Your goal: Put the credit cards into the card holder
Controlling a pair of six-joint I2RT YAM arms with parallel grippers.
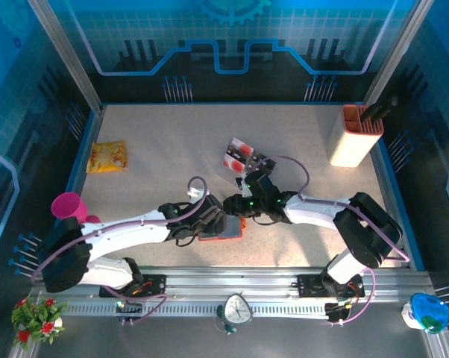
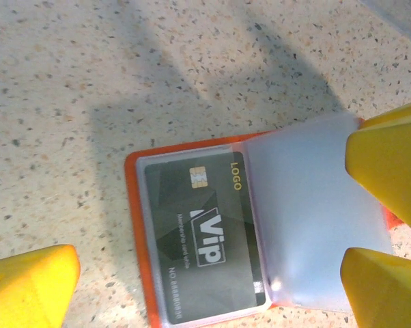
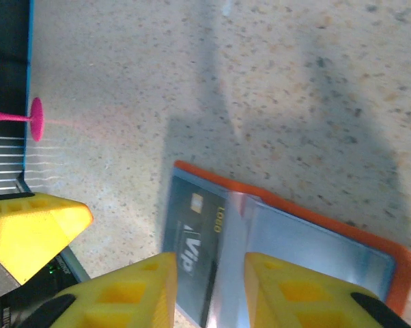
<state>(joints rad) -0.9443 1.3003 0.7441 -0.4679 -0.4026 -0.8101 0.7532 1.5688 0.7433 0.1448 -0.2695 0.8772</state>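
Orange-red card holder [image 1: 223, 230] open flat near the front edge of the table [image 1: 157, 149], just under both grippers: left gripper [image 1: 212, 221] spread wide to either side of it, right gripper [image 3: 211, 263] narrowed to a slim gap over the clear pocket flap [image 2: 308, 219], perhaps pinching it, cannot tell. Shows, from the left wrist, a black VIP credit card [image 2: 199, 239] seated in the left pocket. Shows, from above, loose credit cards [image 1: 242, 155] farther back on the table, well apart from the holder.

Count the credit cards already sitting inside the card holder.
1: a black VIP card lies in the exposed clear pocket of the open orange card holder. The frosted flap beside it could hide others.
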